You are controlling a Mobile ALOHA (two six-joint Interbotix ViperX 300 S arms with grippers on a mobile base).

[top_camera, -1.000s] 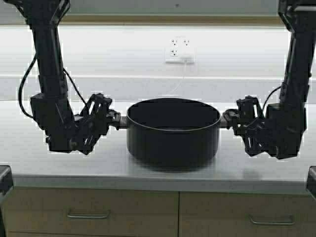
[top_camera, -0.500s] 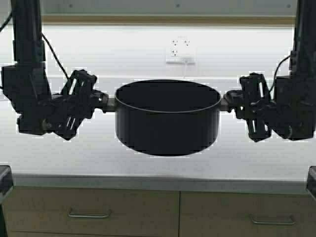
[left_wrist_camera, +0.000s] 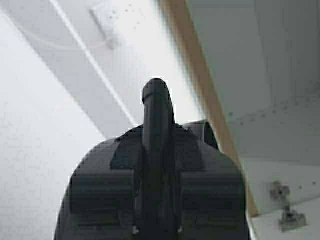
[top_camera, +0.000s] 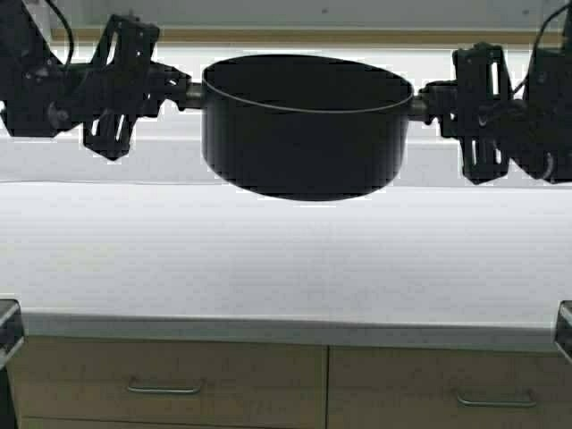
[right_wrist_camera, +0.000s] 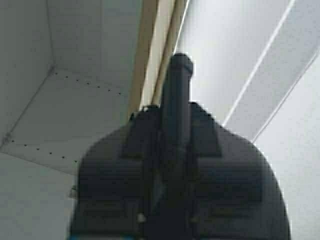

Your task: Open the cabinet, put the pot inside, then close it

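Hanging well above the pale countertop (top_camera: 286, 259), the pot (top_camera: 306, 130) fills the upper middle of the high view, carried level between both arms. It is wide, low and matte black, lidless, with a thin bright rim and a short metal stub at each side. The left gripper (top_camera: 165, 89) is pinched on the handle at the pot's left, the right gripper (top_camera: 438, 98) on the handle at its right. Behind the pot runs a white backsplash, with a tan wood edge (top_camera: 286, 36) along the top. Below the counter's front lip sit two tan drawers (top_camera: 161, 380) with horizontal metal handles.

From the left wrist, the gripper's dark fingers (left_wrist_camera: 100, 192) press together on a black stub handle (left_wrist_camera: 157, 115) that stands up between them. Beyond it show a wall outlet (left_wrist_camera: 112, 17), a tan strip and the cabinet (left_wrist_camera: 270, 75), its pale grey interior dotted with peg holes and fitted with a metal hinge (left_wrist_camera: 287, 212).

From the right wrist, the fingers (right_wrist_camera: 115, 185) likewise clamp the other stub handle (right_wrist_camera: 176, 100), with grey cabinet panels (right_wrist_camera: 75, 100) beside a tan edge.
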